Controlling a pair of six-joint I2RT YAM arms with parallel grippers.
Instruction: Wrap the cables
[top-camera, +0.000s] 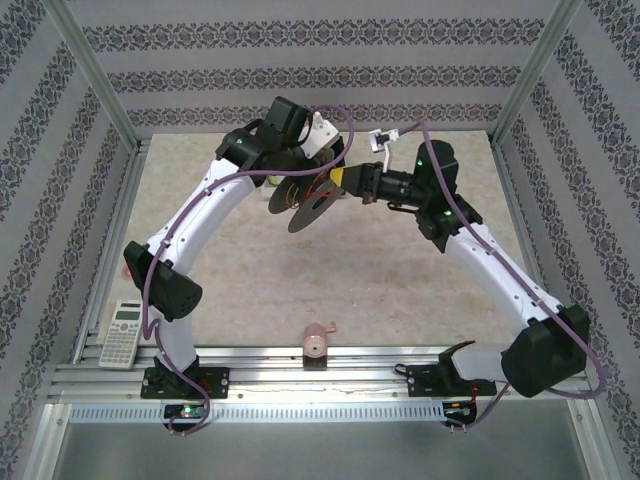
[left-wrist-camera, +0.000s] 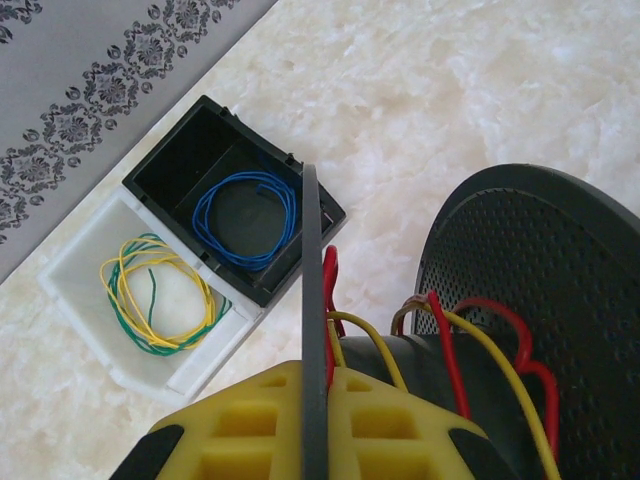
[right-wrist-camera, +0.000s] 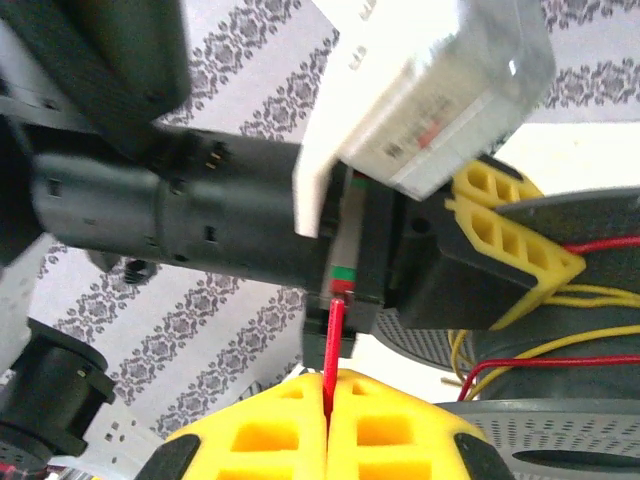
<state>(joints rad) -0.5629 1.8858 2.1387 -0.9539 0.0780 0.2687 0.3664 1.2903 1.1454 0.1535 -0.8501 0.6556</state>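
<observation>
Held up over the far middle of the table is a black spool (top-camera: 310, 205) with perforated flanges (left-wrist-camera: 540, 290). My left gripper (left-wrist-camera: 315, 370) is shut on the thin edge of one flange (left-wrist-camera: 311, 260). The cables, thin red wire (left-wrist-camera: 445, 350), loop over the spool's core beside a yellow wire (left-wrist-camera: 375, 335). My right gripper (right-wrist-camera: 327, 385) is shut on a straight end of the red wire (right-wrist-camera: 333, 345), which sticks up from between the yellow fingers. It sits just right of the spool (right-wrist-camera: 560, 350), close to the left gripper's fingers (right-wrist-camera: 500, 240). From above, the right gripper (top-camera: 345, 178) meets the spool from the right.
Below the spool a black box (left-wrist-camera: 170, 160) holds a blue wire coil (left-wrist-camera: 245, 215), and a white tray (left-wrist-camera: 80, 250) beside it holds a yellow-green coil (left-wrist-camera: 155, 295). A calculator (top-camera: 124, 333) lies near the left base. A pink roll (top-camera: 316, 345) stands at the near edge.
</observation>
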